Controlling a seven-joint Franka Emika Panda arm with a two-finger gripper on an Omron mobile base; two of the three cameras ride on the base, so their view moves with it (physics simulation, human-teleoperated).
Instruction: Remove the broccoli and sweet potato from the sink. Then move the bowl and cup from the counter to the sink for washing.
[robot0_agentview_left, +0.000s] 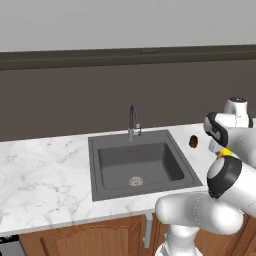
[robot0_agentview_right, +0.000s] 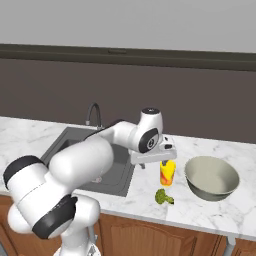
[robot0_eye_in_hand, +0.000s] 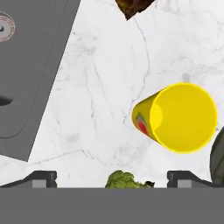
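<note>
My gripper (robot0_agentview_right: 167, 158) hangs open just above the yellow cup (robot0_agentview_right: 167, 173), which stands upright on the white marble counter (robot0_agentview_right: 200, 212) right of the sink (robot0_agentview_left: 137, 165). From the hand camera I look down into the cup (robot0_eye_in_hand: 183, 117), which lies to the right of the midline between my wide-apart fingertips (robot0_eye_in_hand: 41, 178). The green broccoli (robot0_agentview_right: 163, 197) lies on the counter in front of the cup. The dark brown sweet potato (robot0_agentview_left: 193, 141) rests on the counter by the sink's far right corner. The grey-green bowl (robot0_agentview_right: 211, 177) sits right of the cup.
The dark basin holds only its round drain (robot0_agentview_left: 135, 181). A curved chrome faucet (robot0_agentview_left: 134, 122) rises behind it. A brown wall runs along the back of the counter. Wooden cabinet doors (robot0_agentview_left: 100, 240) lie below the front edge.
</note>
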